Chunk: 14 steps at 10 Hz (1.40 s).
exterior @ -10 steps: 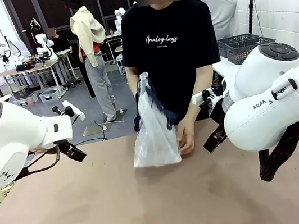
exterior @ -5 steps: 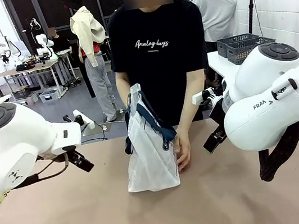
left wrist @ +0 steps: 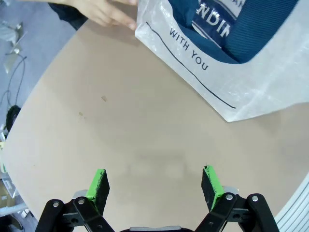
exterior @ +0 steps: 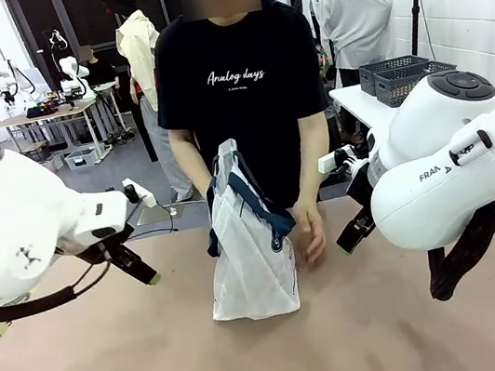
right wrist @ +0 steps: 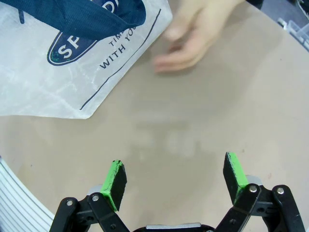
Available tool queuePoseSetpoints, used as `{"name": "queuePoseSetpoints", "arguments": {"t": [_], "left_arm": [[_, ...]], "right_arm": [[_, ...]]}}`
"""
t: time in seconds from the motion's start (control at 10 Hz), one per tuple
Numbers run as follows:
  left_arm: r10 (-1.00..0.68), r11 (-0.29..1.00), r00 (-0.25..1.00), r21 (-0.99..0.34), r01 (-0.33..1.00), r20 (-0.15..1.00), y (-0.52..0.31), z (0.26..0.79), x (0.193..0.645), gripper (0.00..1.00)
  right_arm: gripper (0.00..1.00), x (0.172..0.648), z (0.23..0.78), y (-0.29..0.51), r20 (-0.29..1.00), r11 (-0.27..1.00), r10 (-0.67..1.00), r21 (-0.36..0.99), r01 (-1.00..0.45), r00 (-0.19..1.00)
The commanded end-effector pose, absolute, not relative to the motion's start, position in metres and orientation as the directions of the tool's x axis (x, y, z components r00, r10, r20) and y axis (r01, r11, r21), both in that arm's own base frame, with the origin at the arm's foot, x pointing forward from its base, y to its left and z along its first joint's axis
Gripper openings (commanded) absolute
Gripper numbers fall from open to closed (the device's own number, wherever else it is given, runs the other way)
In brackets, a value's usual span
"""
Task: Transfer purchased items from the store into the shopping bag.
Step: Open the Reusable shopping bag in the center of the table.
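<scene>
The shopping bag (exterior: 252,258) stands upright mid-table, translucent white with navy straps and an oval logo. It also fills the left wrist view's upper right (left wrist: 260,82) and the right wrist view's upper left (right wrist: 53,77). A person's hand (exterior: 310,235) hovers just right of it, blurred in the right wrist view (right wrist: 190,41). My left gripper (exterior: 143,266) hangs open left of the bag, over bare table (left wrist: 154,181). My right gripper (exterior: 352,233) is open on the bag's right (right wrist: 176,176), nothing between its fingers. The store and the purchased items are out of view.
The brown tabletop (exterior: 275,360) stretches open in front of the bag. The person's other hand (left wrist: 104,12) rests at the bag's far corner. Two dark grey lattice crates (exterior: 404,76) sit on a white table at the back right.
The person brought the bag nearer and a little left, set it down, and eased the hand off it. My left arm swung in toward the bag. The right arm stayed still.
</scene>
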State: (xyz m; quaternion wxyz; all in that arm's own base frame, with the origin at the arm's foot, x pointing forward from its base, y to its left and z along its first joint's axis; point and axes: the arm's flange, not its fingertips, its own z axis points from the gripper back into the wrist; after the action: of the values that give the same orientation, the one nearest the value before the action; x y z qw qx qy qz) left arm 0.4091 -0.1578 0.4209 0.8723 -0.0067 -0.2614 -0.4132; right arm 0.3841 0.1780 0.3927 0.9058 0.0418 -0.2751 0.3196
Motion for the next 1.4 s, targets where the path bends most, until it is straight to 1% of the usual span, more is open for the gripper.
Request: {"name": "queuePoseSetpoints", "arguments": {"t": [0.0,0.1,0.3,0.4,0.5,0.7,0.9,1.0,1.1,1.2,1.3], "left_arm": [[-0.732,0.612,0.475,0.164,0.774,0.488,-0.142,0.431,0.405,1.0],[-0.743,0.588,0.458,0.151,0.794,0.488,-0.142,0.437,0.401,1.0],[-0.748,0.577,0.459,0.127,0.807,0.48,-0.145,0.463,0.398,1.0],[-0.736,0.597,0.489,0.109,0.794,0.468,-0.147,0.477,0.402,1.0],[-0.698,0.649,0.548,0.084,0.756,0.462,-0.15,0.495,0.408,1.0],[-0.585,0.757,0.654,0.034,0.653,0.48,-0.159,0.533,0.425,1.0],[-0.46,0.808,0.696,-0.065,0.585,0.552,-0.171,0.567,0.445,1.0],[-0.437,0.809,0.707,-0.101,0.58,0.556,-0.18,0.577,0.456,1.0],[-0.44,0.804,0.719,-0.12,0.582,0.537,-0.188,0.586,0.461,1.0],[-0.434,0.806,0.724,-0.128,0.577,0.536,-0.194,0.593,0.469,1.0],[-0.464,0.787,0.7,-0.11,0.607,0.543,-0.197,0.597,0.47,1.0]], "right_arm": [[1.0,0.384,0.393,0.177,0.526,0.795,0.551,-0.097,-0.598,0.647],[1.0,0.384,0.393,0.178,0.525,0.792,0.556,-0.1,-0.602,0.644],[1.0,0.381,0.428,0.195,0.466,0.82,0.522,-0.044,-0.571,0.714],[1.0,0.386,0.446,0.201,0.447,0.835,0.505,-0.038,-0.549,0.738],[1.0,0.393,0.462,0.208,0.426,0.842,0.496,-0.023,-0.539,0.756],[1.0,0.413,0.501,0.22,0.406,0.873,0.441,0.015,-0.488,0.8],[1.0,0.443,0.537,0.247,0.409,0.931,0.316,0.042,-0.363,0.856],[1.0,0.457,0.553,0.264,0.422,0.959,0.246,0.027,-0.283,0.873],[1.0,0.466,0.57,0.279,0.421,0.967,0.219,0.024,-0.252,0.88],[1.0,0.477,0.584,0.289,0.424,0.97,0.206,0.03,-0.242,0.882],[1.0,0.483,0.593,0.293,0.447,0.966,0.228,0.01,-0.259,0.865]]}}
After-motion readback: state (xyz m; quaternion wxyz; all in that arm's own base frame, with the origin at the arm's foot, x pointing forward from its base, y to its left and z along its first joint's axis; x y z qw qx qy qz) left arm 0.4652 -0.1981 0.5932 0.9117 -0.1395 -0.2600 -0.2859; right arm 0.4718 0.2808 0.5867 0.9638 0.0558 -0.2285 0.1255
